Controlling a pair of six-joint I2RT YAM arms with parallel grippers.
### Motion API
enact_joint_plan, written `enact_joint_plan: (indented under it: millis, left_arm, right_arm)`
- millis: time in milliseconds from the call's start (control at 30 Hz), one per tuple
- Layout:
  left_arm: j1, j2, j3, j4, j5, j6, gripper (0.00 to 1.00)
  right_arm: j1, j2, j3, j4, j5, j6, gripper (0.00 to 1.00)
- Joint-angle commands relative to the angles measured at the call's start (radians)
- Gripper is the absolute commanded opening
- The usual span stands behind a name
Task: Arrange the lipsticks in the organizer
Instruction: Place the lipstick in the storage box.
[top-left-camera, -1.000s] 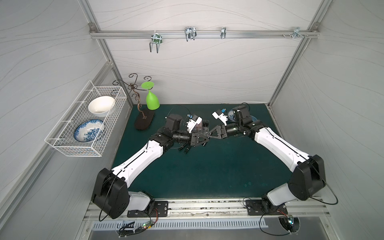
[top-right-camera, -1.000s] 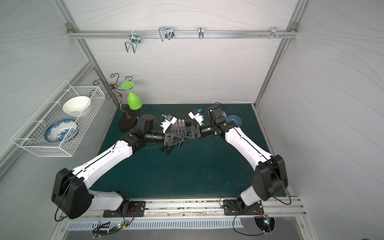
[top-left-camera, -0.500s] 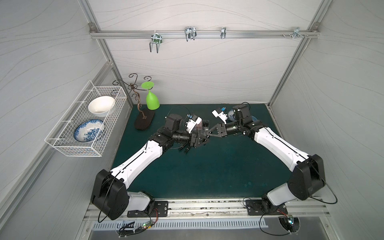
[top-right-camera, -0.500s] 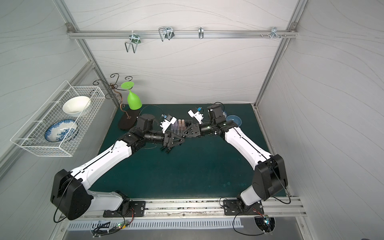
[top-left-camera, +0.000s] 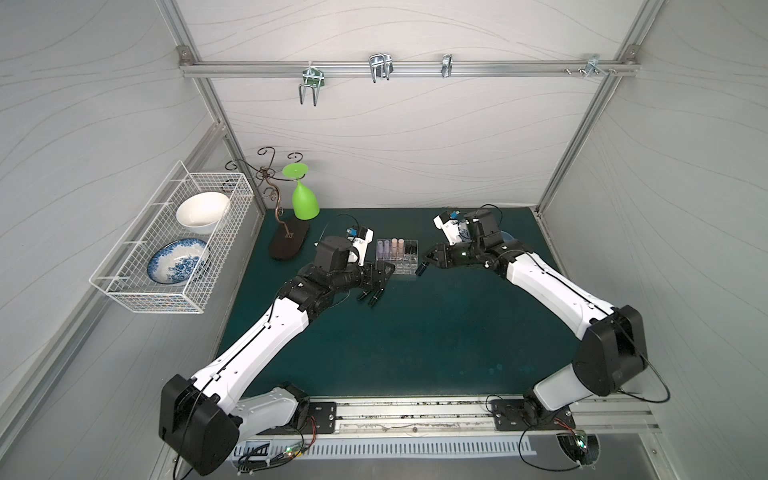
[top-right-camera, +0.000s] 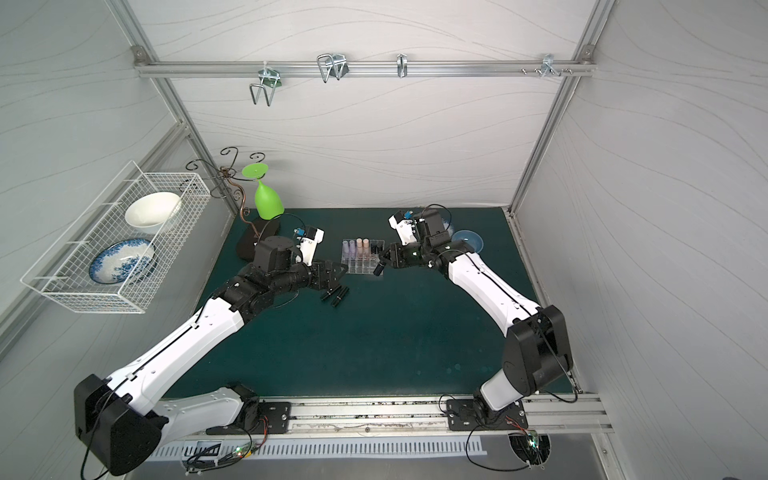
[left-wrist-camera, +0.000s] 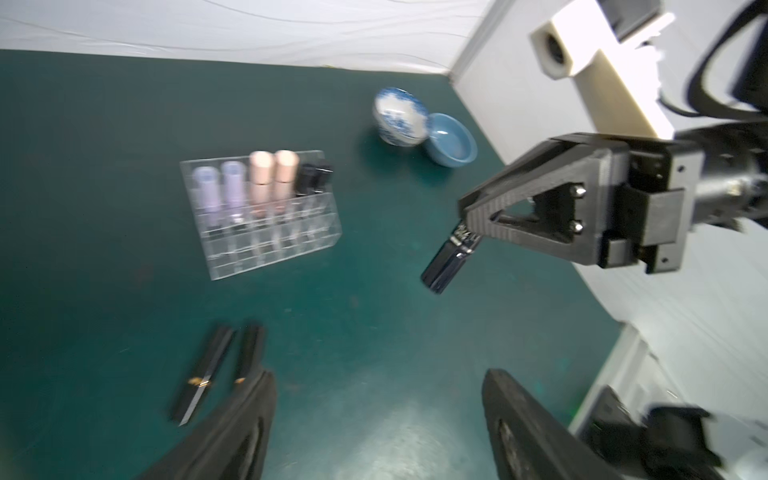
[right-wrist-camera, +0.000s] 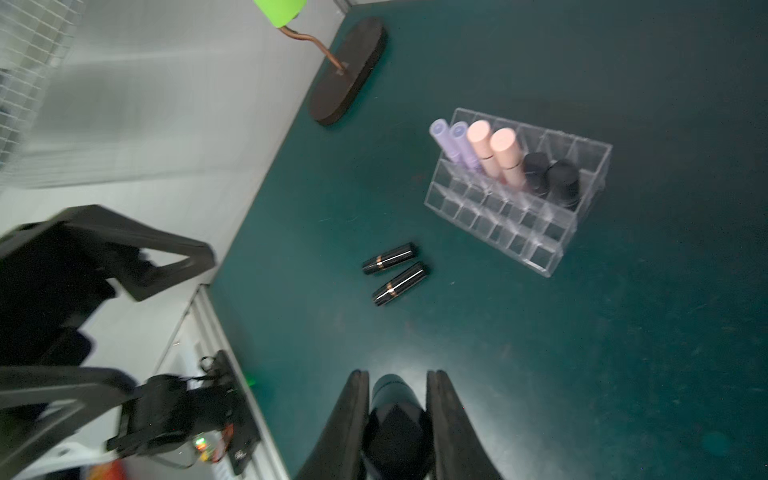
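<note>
Surface: dark green mat (top-left-camera: 415, 340) is covering the table; white panels (top-left-camera: 395, 145) are closing it in.
Top views, left arm: stretching low and forward; left gripper (top-left-camera: 386, 277) is hovering just beside the organizer (top-left-camera: 397, 262), jaws spread wide, gripping nothing.
Top views, right arm: bending at the elbow; right gripper (top-left-camera: 427, 262) is clamping a black lipstick (top-left-camera: 420, 271) near the organizer's other side.
Top views, mat: 2 loose lipsticks (top-left-camera: 370, 296) are lying side by side near the left gripper.
Left wrist: showing the black lipstick hanging tilted, pinched at 1 end; patterned bowl (left-wrist-camera: 401, 116) is touching a blue bowl (left-wrist-camera: 451, 139).
Right wrist: showing 6 standing lipsticks (right-wrist-camera: 503, 158) filling 1 organizer row: 2 lilac, 2 peach, 2 black.
</note>
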Motion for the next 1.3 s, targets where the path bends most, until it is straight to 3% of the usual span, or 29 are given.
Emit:
enact_joint_plan:
  millis: [0, 533, 1067, 1167, 1267]
  left_arm:
    - [0.001, -0.016, -0.015, 0.013, -0.177, 0.01, 0.83]
    - [0.018, 0.011, -0.073, 0.051, -0.22, 0.024, 0.81]
    - [0.033, 0.024, -0.098, 0.077, -0.216, 0.025, 0.81]
    - [0.033, 0.024, -0.098, 0.076, -0.216, 0.024, 0.81]
    - [0.033, 0.027, -0.092, 0.064, -0.209, 0.024, 0.81]
  right_arm:
    - [0.051, 0.063, 0.033, 0.069, 0.222, -0.076, 0.14]
    - [0.097, 0.392, 0.246, 0.149, 0.534, -0.229, 0.16]
    - [0.098, 0.503, 0.295, 0.171, 0.581, -0.26, 0.17]
    - [0.099, 0.506, 0.287, 0.18, 0.583, -0.261, 0.21]
    - [0.101, 0.505, 0.282, 0.182, 0.59, -0.265, 0.33]
